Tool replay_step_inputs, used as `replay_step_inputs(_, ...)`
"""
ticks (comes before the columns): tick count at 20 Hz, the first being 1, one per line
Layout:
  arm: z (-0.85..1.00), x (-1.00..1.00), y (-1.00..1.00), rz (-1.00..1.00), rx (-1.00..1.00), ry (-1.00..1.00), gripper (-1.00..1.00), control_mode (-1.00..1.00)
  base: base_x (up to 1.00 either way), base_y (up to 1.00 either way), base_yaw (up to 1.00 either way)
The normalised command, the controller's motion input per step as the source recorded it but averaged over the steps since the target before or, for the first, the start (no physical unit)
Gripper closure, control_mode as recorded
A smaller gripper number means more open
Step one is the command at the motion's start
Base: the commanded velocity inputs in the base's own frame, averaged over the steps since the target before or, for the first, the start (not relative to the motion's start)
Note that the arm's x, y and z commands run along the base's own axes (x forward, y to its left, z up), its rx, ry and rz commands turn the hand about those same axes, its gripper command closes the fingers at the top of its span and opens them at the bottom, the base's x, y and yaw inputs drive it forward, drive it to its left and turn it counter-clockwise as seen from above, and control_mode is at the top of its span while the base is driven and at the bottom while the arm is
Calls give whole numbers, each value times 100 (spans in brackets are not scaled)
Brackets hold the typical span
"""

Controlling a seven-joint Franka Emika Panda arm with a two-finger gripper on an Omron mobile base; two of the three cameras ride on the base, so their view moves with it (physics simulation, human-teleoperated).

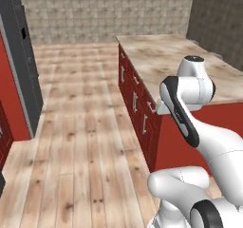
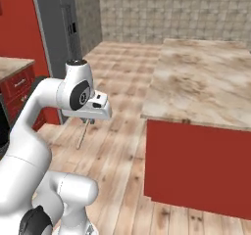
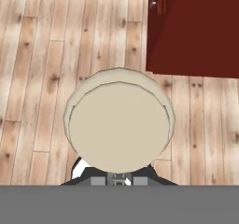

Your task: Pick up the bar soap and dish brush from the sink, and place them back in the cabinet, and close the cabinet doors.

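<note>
My gripper (image 2: 89, 121) is shut on the dish brush and hangs over the wooden floor, left of the island. In the hand view the brush's round beige head (image 3: 119, 127) faces the camera and covers my gripper (image 3: 119, 177) almost wholly. From the right base view the brush looks like a thin pale stick (image 2: 84, 133) hanging below the hand. The bar soap, the sink and the cabinet doors are out of view. A tall red unit (image 1: 8, 99) at the left may be the cabinet; I cannot tell.
A low red island with a marble top (image 1: 190, 65) (image 2: 206, 82) stands on the right, its drawer fronts (image 1: 135, 99) facing the aisle and its corner (image 3: 196, 27) close to the hand. A tall dark grey unit (image 1: 23, 56) stands on the left. Wooden floor (image 1: 80, 127) runs between them.
</note>
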Motion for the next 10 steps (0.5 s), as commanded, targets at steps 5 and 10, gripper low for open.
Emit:
replay_step_inputs(5,0,0,0,0,0,0,100,100,26,-24,-39)
replay_step_inputs(10,0,0,0,0,0,0,100,100,28,-22,-40)
